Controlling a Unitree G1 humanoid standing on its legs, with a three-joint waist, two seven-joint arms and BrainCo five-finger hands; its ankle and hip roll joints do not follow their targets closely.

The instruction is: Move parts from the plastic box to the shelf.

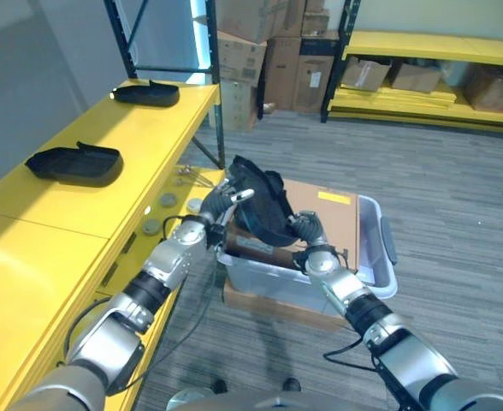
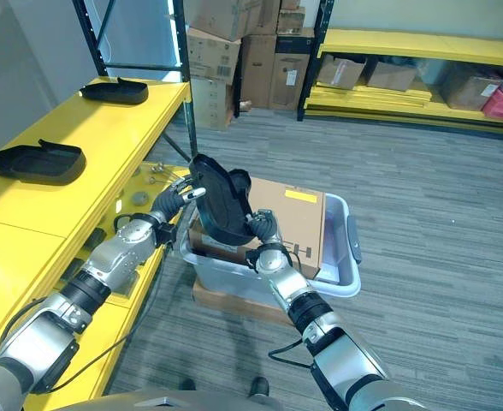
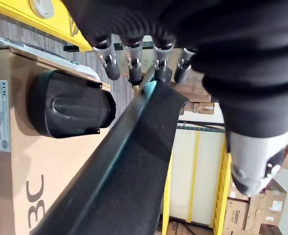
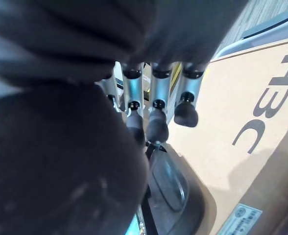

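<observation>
A curved black plastic part (image 1: 258, 201) hangs above the left end of the pale plastic box (image 1: 387, 257). My left hand (image 1: 217, 210) is open at its upper left edge. Lower on the right, my right hand (image 1: 310, 229) has its fingers (image 4: 156, 93) curled against the part. A second black part (image 3: 68, 110) lies on the closed cardboard carton (image 1: 330, 218) inside the box. To the left runs the yellow shelf (image 1: 140, 128), with two black parts (image 1: 73, 163) (image 1: 146, 92) lying on it.
The box sits on a flat cardboard piece (image 1: 269, 304) on grey carpet, close to the shelf's edge. A dark shelf upright (image 1: 217, 103) stands just behind my left hand. Stacked cardboard boxes (image 1: 269, 51) and another yellow rack (image 1: 423, 43) line the back.
</observation>
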